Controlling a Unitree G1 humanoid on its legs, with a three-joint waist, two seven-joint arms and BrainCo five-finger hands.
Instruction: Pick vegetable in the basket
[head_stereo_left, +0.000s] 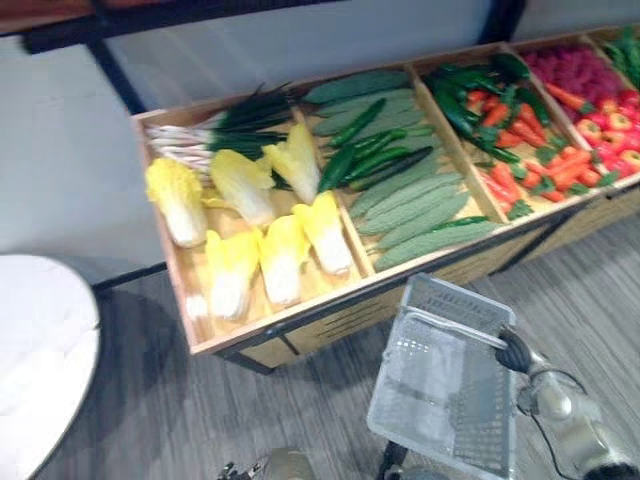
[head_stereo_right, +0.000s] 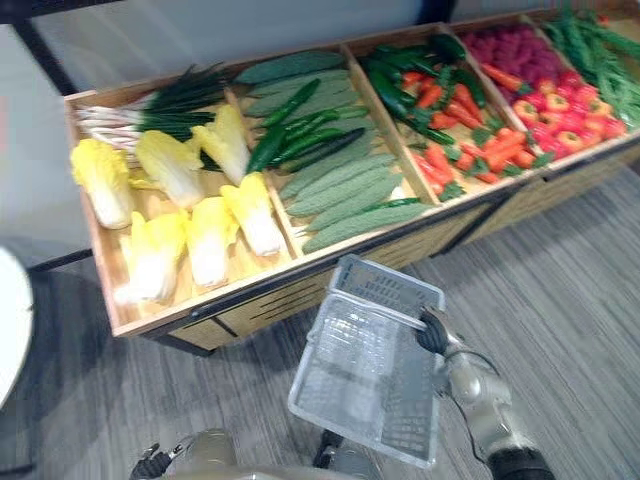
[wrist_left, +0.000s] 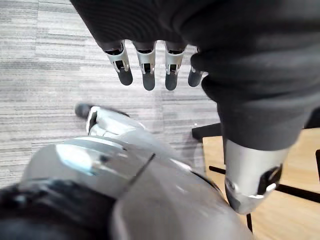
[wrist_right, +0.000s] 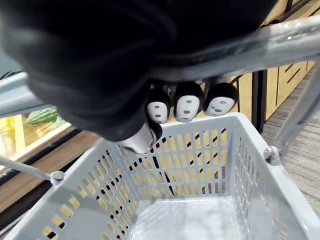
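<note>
The left hand hung low over the grey floor, its fingers straight and loosely spread, the thumb apart, with nothing between them. The long wooden produce stand stood well ahead of those fingertips.

In its leftmost compartment lay the pale yellow-and-white leafy cabbages. They were probably bulky and light, with a soft, crushable leaf end, so the firmer white base or the mid-body looked the safer hold. Next along lay the smooth dark green cucumbers and the pale green bumpy gourds. Both seemed stiff and likely to roll or slip, so wrapping one at mid-length looked best. Further right lay the small orange carrots, heaped close together and harder to single out.

The right hand was curled tight round the metal handle of the pale grey perforated plastic basket, which hung empty beneath its fingers, just in front of the stand. No vegetable lay in it yet, and all of them were beyond those fingertips.
</note>
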